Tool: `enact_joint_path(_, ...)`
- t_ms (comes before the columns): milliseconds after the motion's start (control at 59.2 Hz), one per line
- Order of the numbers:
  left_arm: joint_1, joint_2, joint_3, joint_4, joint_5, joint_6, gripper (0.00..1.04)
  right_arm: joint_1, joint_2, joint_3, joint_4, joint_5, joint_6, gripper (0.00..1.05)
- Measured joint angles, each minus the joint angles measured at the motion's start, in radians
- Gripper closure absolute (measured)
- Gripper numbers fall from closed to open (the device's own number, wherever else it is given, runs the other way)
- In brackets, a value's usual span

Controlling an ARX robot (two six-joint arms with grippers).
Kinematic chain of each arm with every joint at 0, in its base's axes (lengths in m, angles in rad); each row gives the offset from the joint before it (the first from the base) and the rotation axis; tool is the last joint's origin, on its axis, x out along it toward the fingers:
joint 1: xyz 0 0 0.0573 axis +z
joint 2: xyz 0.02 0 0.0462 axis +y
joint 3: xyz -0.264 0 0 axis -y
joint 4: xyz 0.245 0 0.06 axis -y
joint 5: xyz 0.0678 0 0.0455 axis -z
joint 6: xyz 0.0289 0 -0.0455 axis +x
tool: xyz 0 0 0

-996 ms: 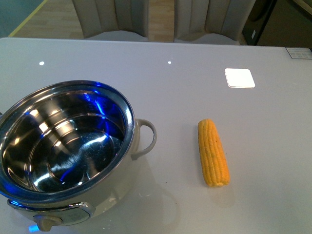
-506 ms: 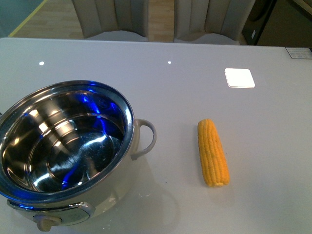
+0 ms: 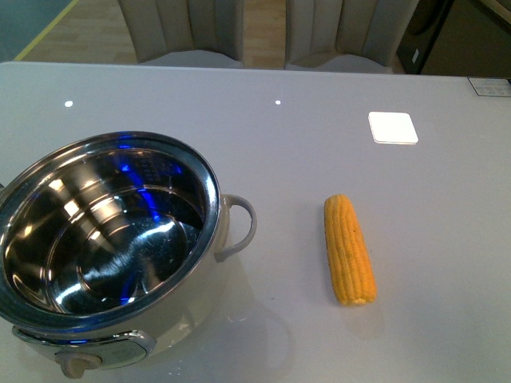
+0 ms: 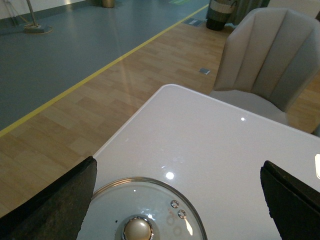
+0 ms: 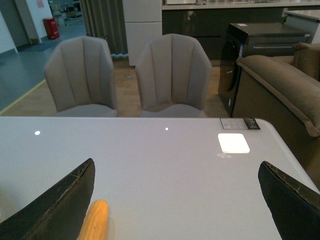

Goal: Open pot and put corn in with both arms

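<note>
Yellow corn apart from uncovered pot; left hand, right hand spread wide.

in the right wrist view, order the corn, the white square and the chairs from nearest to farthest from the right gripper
From the right gripper:
1. corn, close by, lying on the table.
2. white square, farther out on the table, near its far edge.
3. chairs, beyond the table's far edge.

White table: open pot, corn apart, glass lid.
</note>
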Motion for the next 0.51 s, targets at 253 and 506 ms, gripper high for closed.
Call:
enact_joint_path(253, -0.017, -0.473, -0.165, -0.309, 0.047, 0.01, 0.07, 0.0, 0.0, 0.0, 0.0, 0.0, 0.0, 0.09)
enact_joint_path(506, -0.023, -0.722, -0.192, -0.514, 0.047, -0.013, 0.07, 0.0, 0.0, 0.0, 0.0, 0.0, 0.0, 0.09)
